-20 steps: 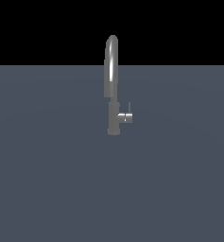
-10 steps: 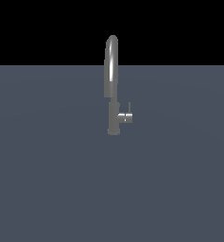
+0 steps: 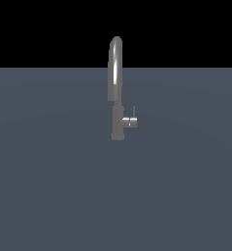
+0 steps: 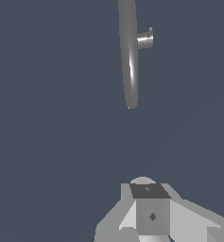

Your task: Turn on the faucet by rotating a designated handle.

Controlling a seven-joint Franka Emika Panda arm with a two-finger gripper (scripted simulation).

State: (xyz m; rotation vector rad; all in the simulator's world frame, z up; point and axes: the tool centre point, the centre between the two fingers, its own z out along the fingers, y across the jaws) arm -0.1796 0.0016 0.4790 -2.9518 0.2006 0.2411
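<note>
Faucet (image 3: 116, 88) stands upper middle of the exterior view on the grey worktop (image 3: 54, 196), handle (image 3: 131, 120) poking right. Gripper (image 4: 149, 212) well apart; can't tell if it's open.

The arm does not appear in the exterior view. Only the wrist view shows part of the robot: the gripper (image 4: 151, 208), a pale grey blocky shape at the six o'clock edge of that picture, with a darker square face at its middle and sloped grey flanks spreading toward five and seven o'clock. Its fingertips cannot be made out, so whether the jaws stand apart or together cannot be told.
</note>
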